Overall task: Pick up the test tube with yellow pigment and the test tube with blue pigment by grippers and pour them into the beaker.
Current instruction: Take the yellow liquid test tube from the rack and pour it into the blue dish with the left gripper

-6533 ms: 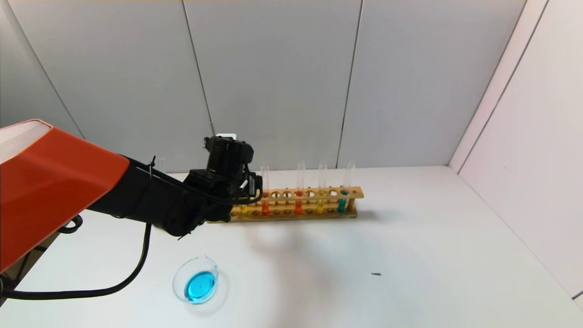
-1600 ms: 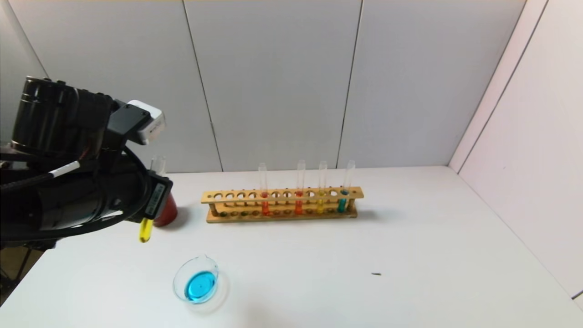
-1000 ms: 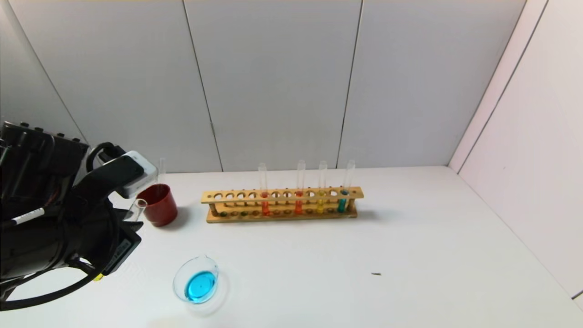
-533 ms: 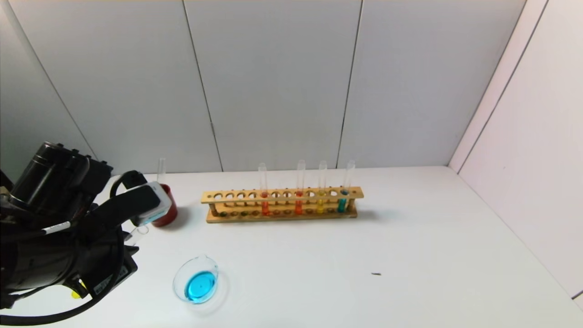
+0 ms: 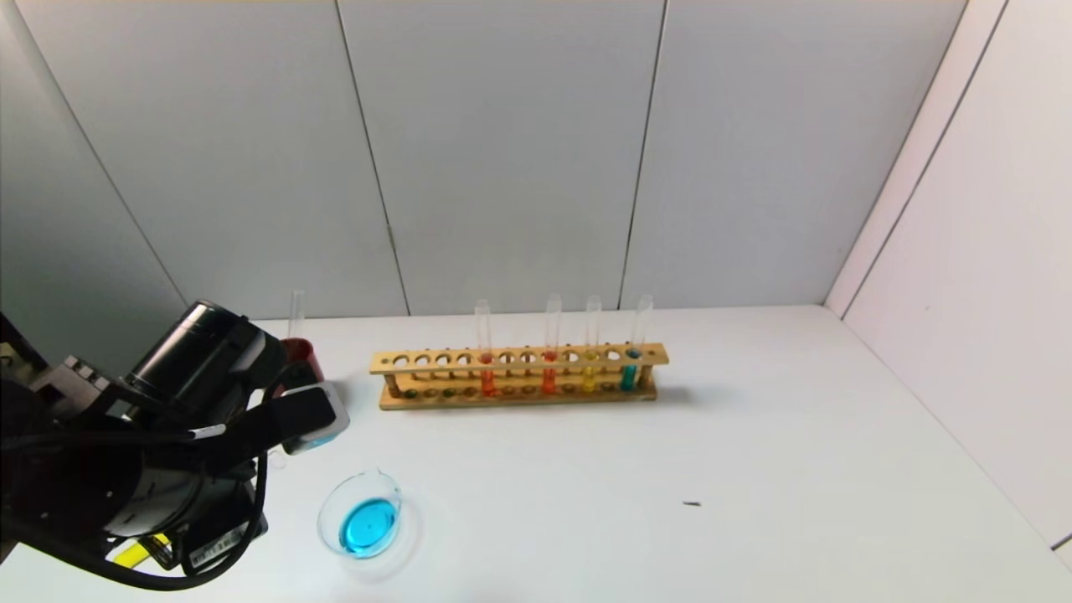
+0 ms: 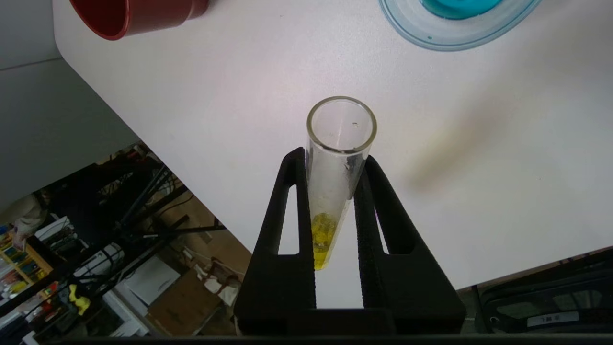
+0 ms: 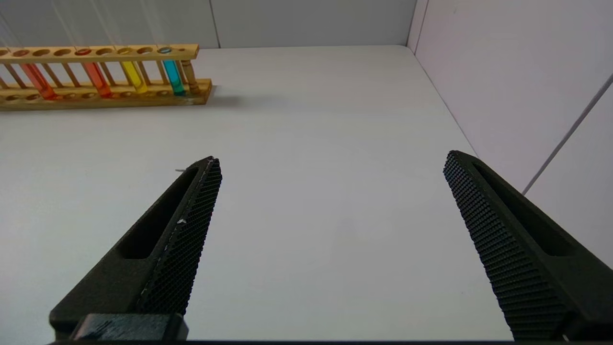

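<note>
Yellow tube [image 6: 335, 182] mouth toward beaker [image 5: 362, 513]

Lighting across my views is bright, even and diffuse. The white table [image 5: 754, 435] shows mild glare in my left wrist view. A soft shadow lies beside the wooden rack [image 5: 519, 375]. Background clutter beyond the table edge appears dim and soft.
</note>
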